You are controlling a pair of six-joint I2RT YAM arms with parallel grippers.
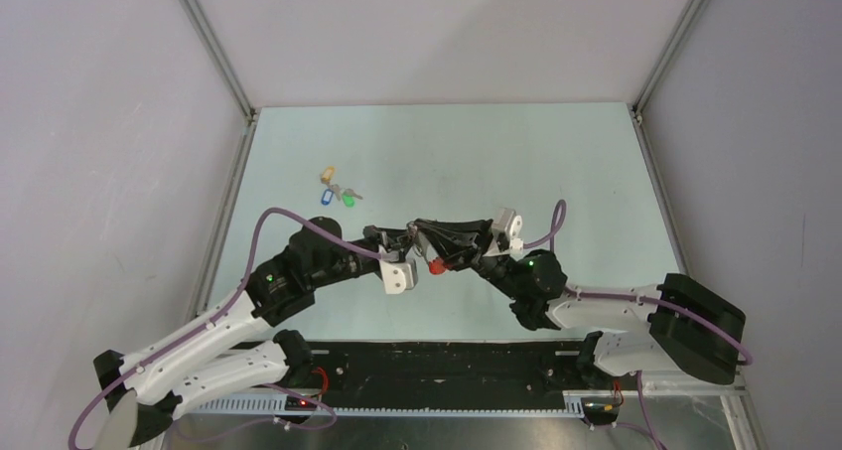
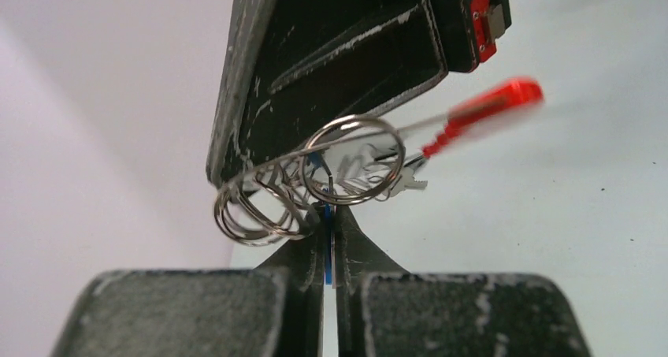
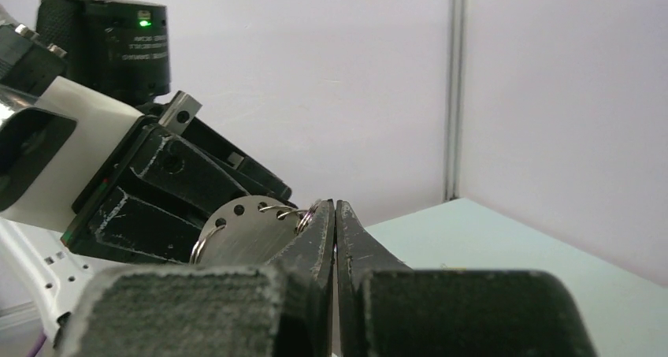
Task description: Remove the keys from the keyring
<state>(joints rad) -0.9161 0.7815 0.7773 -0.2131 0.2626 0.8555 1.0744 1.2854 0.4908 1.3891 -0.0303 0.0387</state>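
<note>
Both grippers meet above the middle of the table. My left gripper (image 2: 331, 215) (image 1: 411, 247) is shut on the thin holed disc (image 2: 324, 247) of the keyring. Above its jaws hang the keys (image 2: 370, 172) and several silvery rings of the keyring (image 2: 354, 161). The red strap (image 2: 488, 105) sticks out to the right, blurred; it shows below the grippers in the top view (image 1: 434, 266). My right gripper (image 3: 335, 211) (image 1: 439, 235) is shut, its tips at the rings (image 3: 309, 215). The silvery holed disc (image 3: 240, 235) sits beside its left finger.
A small cluster with tan, blue and green tags (image 1: 335, 188) lies on the table (image 1: 556, 162) at the back left. Grey walls and metal frame posts (image 1: 213, 48) enclose the table on three sides.
</note>
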